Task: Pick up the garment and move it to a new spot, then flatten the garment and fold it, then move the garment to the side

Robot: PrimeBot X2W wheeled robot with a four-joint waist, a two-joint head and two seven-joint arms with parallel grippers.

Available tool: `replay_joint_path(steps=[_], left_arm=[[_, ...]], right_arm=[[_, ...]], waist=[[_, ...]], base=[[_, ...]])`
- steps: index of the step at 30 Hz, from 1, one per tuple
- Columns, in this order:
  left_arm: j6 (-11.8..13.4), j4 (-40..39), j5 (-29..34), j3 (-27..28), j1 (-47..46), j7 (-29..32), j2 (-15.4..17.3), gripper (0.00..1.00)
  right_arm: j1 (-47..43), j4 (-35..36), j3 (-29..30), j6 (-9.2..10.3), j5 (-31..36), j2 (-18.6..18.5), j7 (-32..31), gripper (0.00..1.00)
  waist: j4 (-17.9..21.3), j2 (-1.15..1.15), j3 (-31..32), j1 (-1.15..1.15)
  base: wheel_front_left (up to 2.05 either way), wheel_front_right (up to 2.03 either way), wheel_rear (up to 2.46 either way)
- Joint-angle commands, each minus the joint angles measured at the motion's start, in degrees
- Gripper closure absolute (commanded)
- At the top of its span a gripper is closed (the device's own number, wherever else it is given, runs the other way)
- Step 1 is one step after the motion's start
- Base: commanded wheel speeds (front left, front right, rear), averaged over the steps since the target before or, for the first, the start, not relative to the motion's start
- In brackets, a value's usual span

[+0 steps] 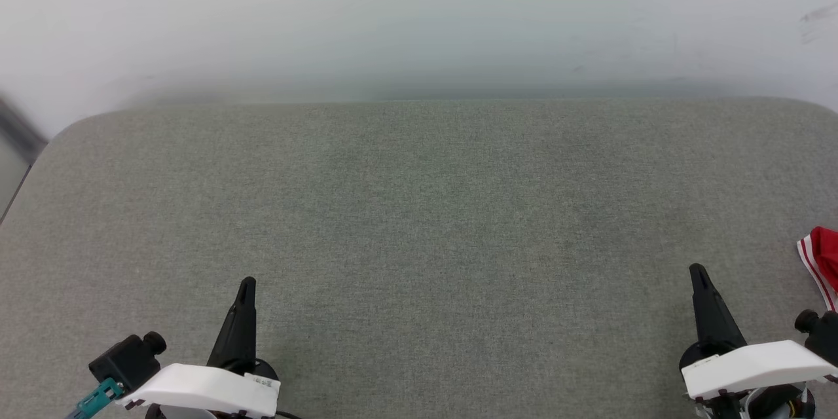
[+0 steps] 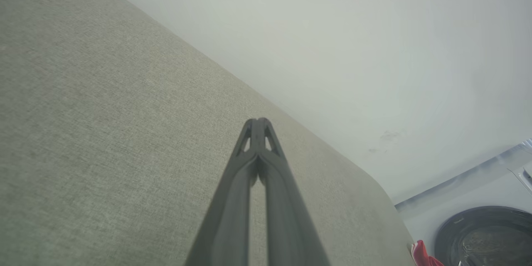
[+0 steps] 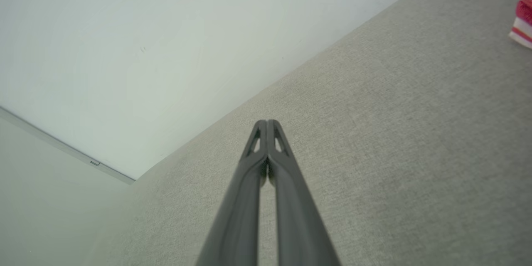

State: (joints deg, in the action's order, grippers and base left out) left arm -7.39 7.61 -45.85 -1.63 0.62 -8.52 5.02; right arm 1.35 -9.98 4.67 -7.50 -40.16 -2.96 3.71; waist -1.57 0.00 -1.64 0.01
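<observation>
**Grippers and arm pose.** The left gripper [image 1: 247, 287] and the right gripper [image 1: 698, 271] rest low over the counter's [image 1: 419, 209] near edge, one towards each near corner. Each points its dark fingers at the far edge. Both pairs of fingers are pressed together tip to tip and pinch nothing. A white wrist housing [image 1: 203, 389] sits behind the left fingers, with a black block and a teal connector [image 1: 98, 398] beside it. A matching white housing [image 1: 753, 359] sits behind the right fingers.

**Wrist views.** The left wrist view looks along the closed left gripper [image 2: 257, 121], which hovers above bare cloth. The right wrist view shows the right gripper [image 3: 266, 122] in the same way.

**Garment.** The garment [image 1: 821, 262] lies at the counter's right edge, just outward of the right gripper and apart from it. A red patch with red-and-white striped trim is visible, cut by the picture's border. The right wrist view shows that striped trim [image 3: 523, 23] at its upper right. The left wrist view shows a red scrap [image 2: 422, 254] at the counter's far right corner.

**Surface and room.** The counter is covered in grey-green woven fabric and has rounded far corners. A pale wall [image 1: 419, 13] stands behind its far edge. The left wrist view adds a white appliance with a dark round door [image 2: 482, 232] beyond the right end.
</observation>
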Motion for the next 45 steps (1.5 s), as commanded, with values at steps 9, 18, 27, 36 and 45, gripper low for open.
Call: replay_joint_path(steps=[9,18,27,36,45], left_arm=[[-0.06,0.39,-8.22,0.88,-2.37,2.0,0.48,1.0],[-0.07,1.21,-14.27,1.48,-3.07,3.59,0.44,1.0],[-0.09,2.03,-19.78,2.13,-3.75,5.08,0.35,1.0],[-0.1,2.75,-24.79,2.8,-4.27,6.47,0.22,1.0],[-0.11,3.54,-29.88,3.45,-4.96,7.96,0.04,1.0]], right_arm=[[2.16,-0.14,0.37,0.01,-8.62,0.04,-1.64,1.0],[2.7,-0.71,0.62,0.01,-15.08,0.05,-2.91,1.0],[3.03,-1.25,0.84,0.01,-21.03,0.07,-4.14,1.0],[3.49,-1.73,1.02,0.01,-26.45,0.08,-5.2,1.0],[3.82,-2.23,1.21,0.01,-32.03,0.09,-6.31,1.0]], waist=[[0.17,0.0,0.15,-0.01],[0.32,0.0,0.29,-0.01],[0.47,0.0,0.43,-0.01],[0.62,0.0,0.58,-0.01],[0.79,0.0,0.73,-0.01]], base=[[0.0,0.0,0.0],[0.0,0.0,0.0],[0.0,0.0,0.0],[0.0,0.0,0.0],[0.0,0.0,0.0]])
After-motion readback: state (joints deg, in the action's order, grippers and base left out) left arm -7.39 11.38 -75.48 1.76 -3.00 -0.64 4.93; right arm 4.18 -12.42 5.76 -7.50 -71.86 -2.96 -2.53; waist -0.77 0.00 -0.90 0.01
